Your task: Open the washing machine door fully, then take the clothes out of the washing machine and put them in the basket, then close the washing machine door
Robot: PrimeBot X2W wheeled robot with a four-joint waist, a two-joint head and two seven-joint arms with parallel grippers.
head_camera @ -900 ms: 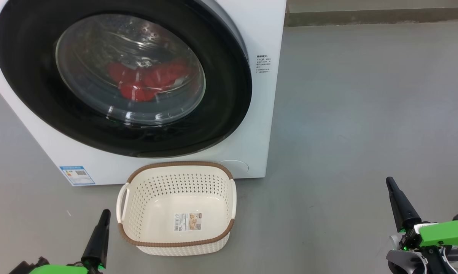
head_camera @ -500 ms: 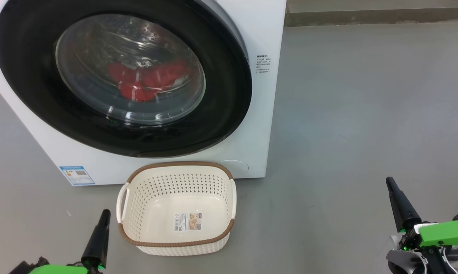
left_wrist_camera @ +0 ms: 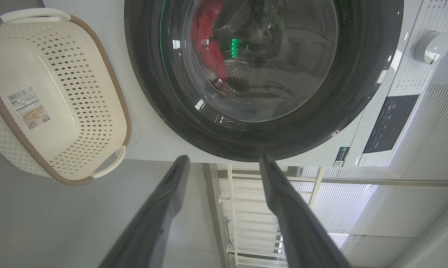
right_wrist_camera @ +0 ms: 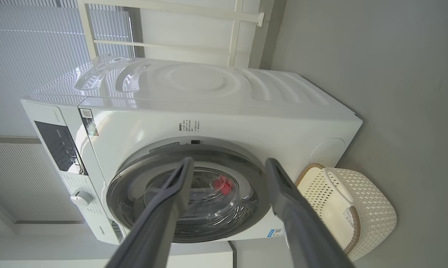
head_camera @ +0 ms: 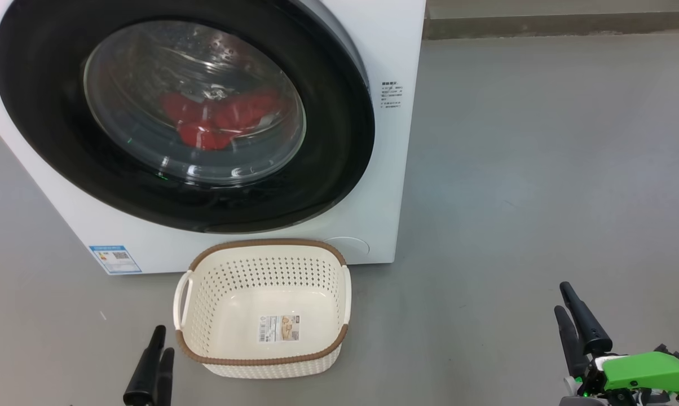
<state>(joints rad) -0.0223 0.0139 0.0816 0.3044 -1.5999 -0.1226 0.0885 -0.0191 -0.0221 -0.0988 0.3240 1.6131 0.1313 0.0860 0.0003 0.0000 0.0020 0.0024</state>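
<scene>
Closed washing machine door point(head_camera: 148, 84) on the washing machine point(head_camera: 384, 45), red clothes point(head_camera: 215, 121) behind its glass, basket point(head_camera: 260, 245) on the floor point(head_camera: 542, 169) just in front, left gripper point(head_camera: 163, 341) and right gripper point(head_camera: 562, 297) low at either side, jaws spread, holding nothing.

The washer point(head_camera: 398, 45) stood on the floor point(head_camera: 542, 169) at the upper left of the head view, its door point(head_camera: 339, 146) covering the opening in its front. The clothes point(head_camera: 215, 121) lay inside the drum, behind the door's window and near its middle. The basket point(head_camera: 266, 244) sat on the floor just before the washer, below the door's lower edge, with a label point(head_camera: 279, 328) on its floor. A sticker point(head_camera: 115, 259) sat low on the washer's front, left of the basket. The left gripper point(head_camera: 163, 341) was just left of the basket's near corner. The right gripper point(head_camera: 562, 298) was well apart to the basket's right, over the floor.
</scene>
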